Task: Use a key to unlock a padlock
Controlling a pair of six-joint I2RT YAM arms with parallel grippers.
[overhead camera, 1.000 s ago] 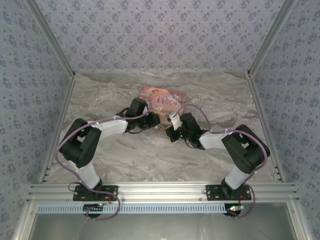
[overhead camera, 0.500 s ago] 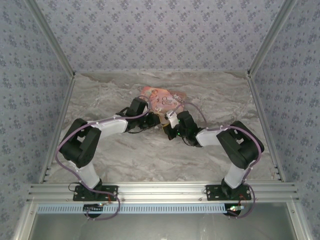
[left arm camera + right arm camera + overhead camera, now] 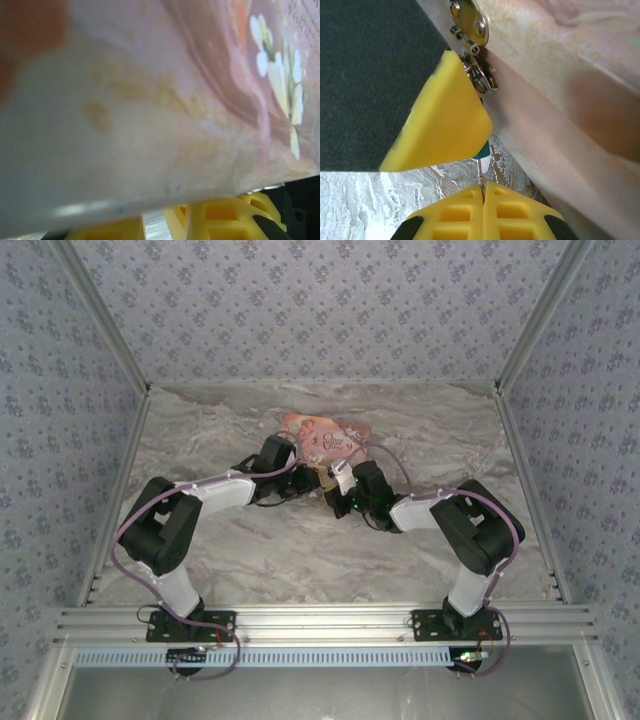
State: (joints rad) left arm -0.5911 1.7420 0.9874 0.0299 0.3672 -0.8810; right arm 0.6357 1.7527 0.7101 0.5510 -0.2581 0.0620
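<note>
Pink box point(image 3: 325, 440) is lying mid-table point(image 3: 250, 560), the blue padlock point(image 3: 483, 150) hanging at its metal clasp point(image 3: 470, 25). The right hand point(image 3: 483, 190), pressed together, is pointing just below the padlock, presumably to line up a key; the left hand point(image 3: 160, 225) is apparently gripping the padlock.

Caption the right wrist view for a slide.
Shut right gripper close to the blue padlock, half hidden by a yellow piece, beside the pink box's silver clasp.

top: overhead from behind, whole table point(image 3: 250, 560) | both wrists: close-up, sharing pink box point(image 3: 150, 100)
</note>
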